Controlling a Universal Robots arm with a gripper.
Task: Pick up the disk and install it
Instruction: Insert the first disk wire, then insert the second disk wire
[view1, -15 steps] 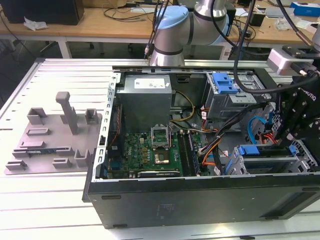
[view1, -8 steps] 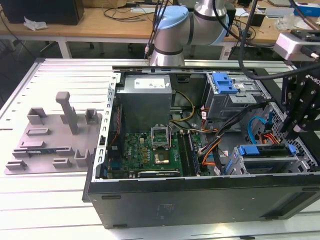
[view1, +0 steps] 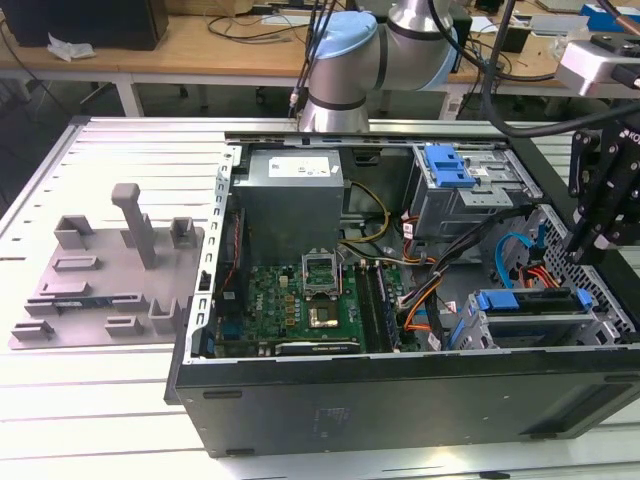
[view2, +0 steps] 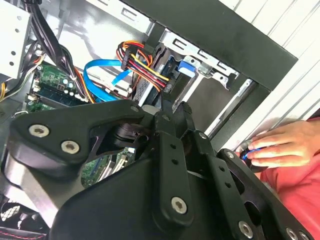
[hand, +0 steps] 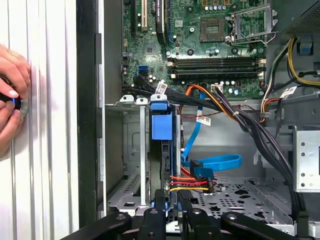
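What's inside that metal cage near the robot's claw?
A disk with a blue frame stands on edge in the drive cage, its blue tab facing out. The slot beside it looks empty. The gripper hides the cage's near end, and the disk's faces are covered.

My exterior view overlooks the open computer case (view1: 400, 300) from afar, while both wrist views peer closely past the jaws, sharing its drive cage (hand: 145, 165).

The arm (view1: 400, 40) wore silver tubing and pale blue joint caps. Its gripper (view2: 170, 117) was matte black, its linkages studded with silver screws.
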